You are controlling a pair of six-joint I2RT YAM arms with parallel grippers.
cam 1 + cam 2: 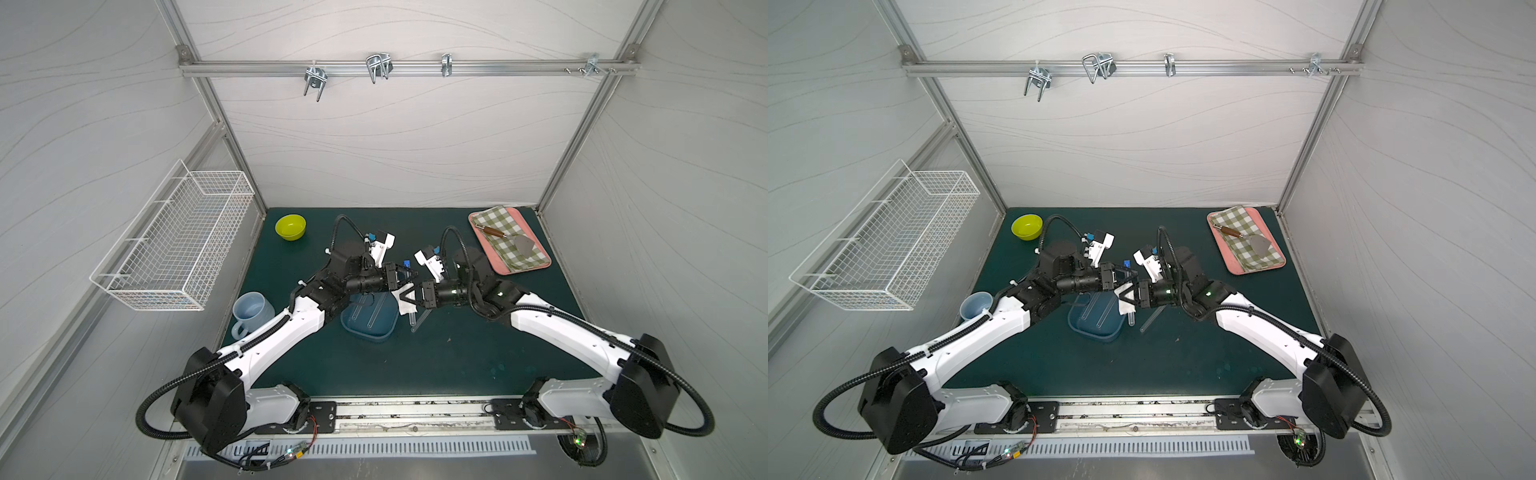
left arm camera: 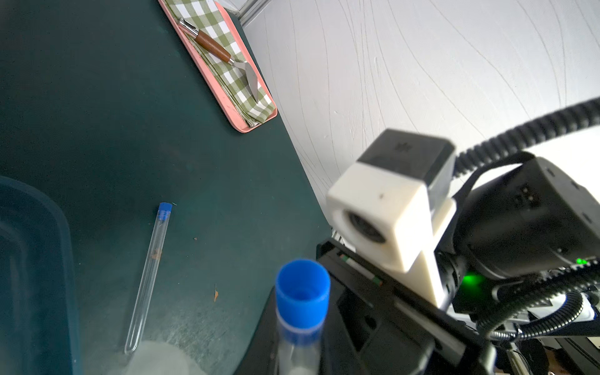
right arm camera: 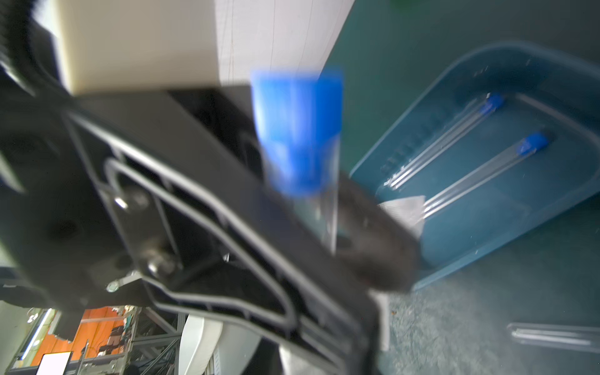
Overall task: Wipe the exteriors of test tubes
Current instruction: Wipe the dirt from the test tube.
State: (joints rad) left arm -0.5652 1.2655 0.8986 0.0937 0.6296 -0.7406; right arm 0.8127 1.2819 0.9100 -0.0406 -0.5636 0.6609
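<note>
Left tool (image 1: pixel 410 274) is clamped tight on the held tube (image 1: pixel 412 319), a thin clear cylinder, just below its small blue cap (image 1: pixel 406 263). Tube hangs approx. upright, rounded end down, over the table (image 1: pixel 457 365), a matte dark-green surface. Can't tell if the tip touches it.

Right tool (image 1: pixel 406 298): slim black fingers closed on a soft, crumpled white wipe (image 1: pixel 405 308), pinched round the tube's mid-length.

Two tray tubes (image 3: pixel 480 175) lie flat, side by side, in the blue tray (image 1: pixel 368 338), which is smooth translucent plastic w/ rounded corners. The loose tube (image 2: pixel 147 279) lies on the table just beside the tray.

At the far right corner sits a pink tray (image 1: pixel 482 243) w/ a green-white checked cloth (image 1: pixel 511 237) and, on it, a metal spatula (image 1: pixel 496 232) w/ a brown handle. Glossy lime bowl (image 1: pixel 290 227) and pale-blue mug (image 1: pixel 251 313) stand on the left side; a white wire basket (image 1: pixel 178 245) hangs on the left wall.
</note>
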